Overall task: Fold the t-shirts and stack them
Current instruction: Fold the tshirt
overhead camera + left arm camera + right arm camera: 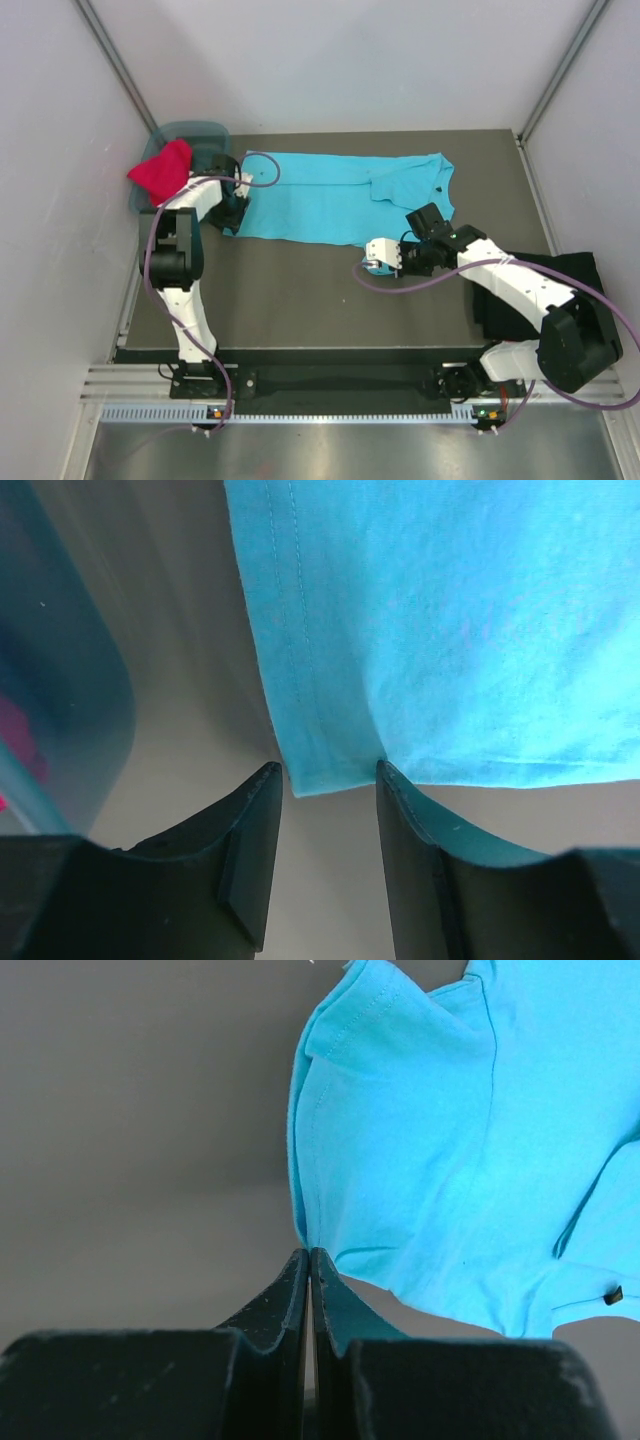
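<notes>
**Top external.** Turquoise t-shirt (340,195): spread flat across the upper middle of the table (300,300). Red t-shirt (162,170): heaped in the tub (205,135), upper left. Black t-shirt (570,275): at the right edge, partly under the right arm. Left gripper (237,200): at the turquoise shirt's lower left corner, close beside the tub. Right gripper (378,255): at the shirt's lower edge, right of centre. Only this view shows all three shirts and both arms together; finger state is not legible here.

**Left wrist.** Left gripper (328,770): fingers apart and unclenched, with the stitched hem corner of the turquoise t-shirt (450,630) just at the tips. Tub wall (70,700) near, on the left of the frame. Risk: closing here would probably catch only the very tip of the corner, which could slip out on lifting; a wide swing could knock the tub.

**Right wrist.** Right gripper (310,1252): fingers pressed together, with a fold of the turquoise t-shirt (430,1160) running to the tips. Whether cloth is nipped between them cannot be told. Risk: if the pinch holds nothing, only one side would rise and the fold would skew.
</notes>
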Available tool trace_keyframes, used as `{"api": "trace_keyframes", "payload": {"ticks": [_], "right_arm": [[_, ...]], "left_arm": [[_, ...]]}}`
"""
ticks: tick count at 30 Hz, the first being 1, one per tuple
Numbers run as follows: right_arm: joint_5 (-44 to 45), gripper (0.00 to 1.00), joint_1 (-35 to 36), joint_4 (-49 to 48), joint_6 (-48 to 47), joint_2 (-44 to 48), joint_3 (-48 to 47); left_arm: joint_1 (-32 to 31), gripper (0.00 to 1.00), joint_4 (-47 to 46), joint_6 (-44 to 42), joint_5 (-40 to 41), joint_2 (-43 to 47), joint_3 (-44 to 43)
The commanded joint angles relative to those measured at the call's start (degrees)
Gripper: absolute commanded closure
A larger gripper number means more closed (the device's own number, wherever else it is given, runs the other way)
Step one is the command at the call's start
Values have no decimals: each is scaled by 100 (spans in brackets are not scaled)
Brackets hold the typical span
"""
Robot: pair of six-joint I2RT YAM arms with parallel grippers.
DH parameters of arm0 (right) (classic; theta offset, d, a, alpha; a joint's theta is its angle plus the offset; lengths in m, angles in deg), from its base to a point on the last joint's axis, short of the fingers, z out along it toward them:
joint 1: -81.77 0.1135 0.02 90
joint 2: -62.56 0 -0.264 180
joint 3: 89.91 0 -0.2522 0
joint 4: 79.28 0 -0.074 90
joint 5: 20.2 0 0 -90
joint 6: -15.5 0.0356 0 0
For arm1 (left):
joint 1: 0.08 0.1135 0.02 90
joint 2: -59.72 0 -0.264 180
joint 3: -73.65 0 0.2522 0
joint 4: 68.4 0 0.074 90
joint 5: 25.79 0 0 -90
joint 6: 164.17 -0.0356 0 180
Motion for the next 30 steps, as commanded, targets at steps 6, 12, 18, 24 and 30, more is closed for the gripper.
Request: {"api": "trace_keyframes", "payload": {"ticks": [6,12,18,24,30], "right_arm": [[-56,100,17,-24,133,190,119],[-47,100,-18,-42,142,120,58],[-56,100,-36,-51,125,-3,-39],[-65,100,-71,-68,186,-170,-215],[-82,100,-527,-305,747,-416,-671]], "left_arm": [[15,63,-86,-99,162,-200,-283],[24,69,63,-73,135,-271,-274],[51,63,152,41,144,-297,-178],[59,76,301,59,65,-473,-195],[77,96,363,24,-31,-526,-221]]}}
